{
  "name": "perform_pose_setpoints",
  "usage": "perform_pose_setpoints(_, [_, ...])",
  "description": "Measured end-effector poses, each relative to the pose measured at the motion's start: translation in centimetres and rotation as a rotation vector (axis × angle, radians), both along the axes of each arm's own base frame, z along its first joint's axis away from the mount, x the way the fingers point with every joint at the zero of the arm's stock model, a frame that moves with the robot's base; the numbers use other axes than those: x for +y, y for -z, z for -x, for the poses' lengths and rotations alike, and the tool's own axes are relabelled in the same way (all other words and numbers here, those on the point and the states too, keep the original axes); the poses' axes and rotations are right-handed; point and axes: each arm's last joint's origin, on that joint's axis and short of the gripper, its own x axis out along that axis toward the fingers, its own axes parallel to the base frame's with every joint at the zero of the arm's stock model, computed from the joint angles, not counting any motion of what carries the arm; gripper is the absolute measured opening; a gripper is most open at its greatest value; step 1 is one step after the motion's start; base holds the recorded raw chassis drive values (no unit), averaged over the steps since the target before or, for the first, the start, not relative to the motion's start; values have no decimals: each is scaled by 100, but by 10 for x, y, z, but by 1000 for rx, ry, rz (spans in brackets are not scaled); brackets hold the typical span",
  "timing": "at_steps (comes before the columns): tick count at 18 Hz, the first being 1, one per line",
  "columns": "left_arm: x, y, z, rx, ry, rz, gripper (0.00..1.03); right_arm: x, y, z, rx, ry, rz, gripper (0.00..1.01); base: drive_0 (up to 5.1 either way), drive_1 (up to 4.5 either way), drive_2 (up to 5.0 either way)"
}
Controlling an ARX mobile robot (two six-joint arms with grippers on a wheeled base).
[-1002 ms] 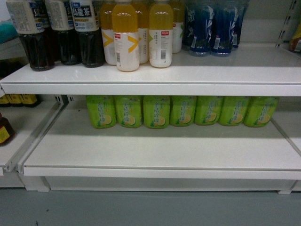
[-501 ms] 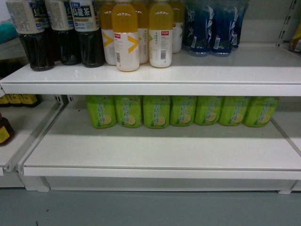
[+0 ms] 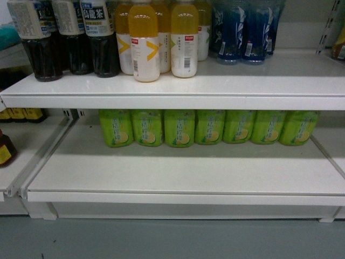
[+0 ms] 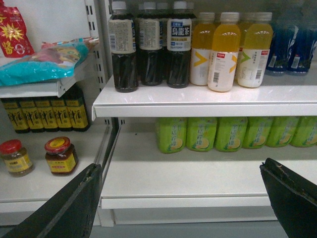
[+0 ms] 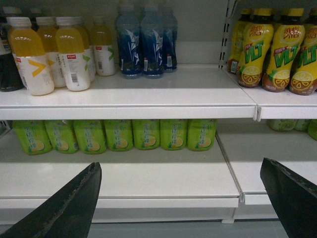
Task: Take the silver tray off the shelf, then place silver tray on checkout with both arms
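No silver tray shows in any view, and the checkout is out of view too. I face white store shelving. The lower shelf (image 3: 183,175) has a bare front half, with green bottles (image 3: 178,128) lined up at its back. In the left wrist view my left gripper (image 4: 181,166) is open, its black fingers (image 4: 74,203) spread wide in front of that shelf (image 4: 183,173) and holding nothing. My right gripper (image 5: 182,163) is open just as wide before the same shelf (image 5: 148,181). Neither arm appears in the head view.
The upper shelf (image 3: 178,86) carries dark tea bottles (image 3: 70,38), yellow juice bottles (image 3: 145,43) and blue bottles (image 3: 242,32). Jars (image 4: 60,155) and snack bags (image 4: 44,62) stand on the bay to the left, yellow-labelled bottles (image 5: 277,49) on the bay to the right. Grey floor (image 3: 172,240) lies below.
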Motion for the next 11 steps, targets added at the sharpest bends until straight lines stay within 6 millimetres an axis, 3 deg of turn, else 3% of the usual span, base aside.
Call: perform_pose_setpoints(11, [0,0,0,0,1,-4,98,0,0,0,-1,0,-1,98,0,0,0])
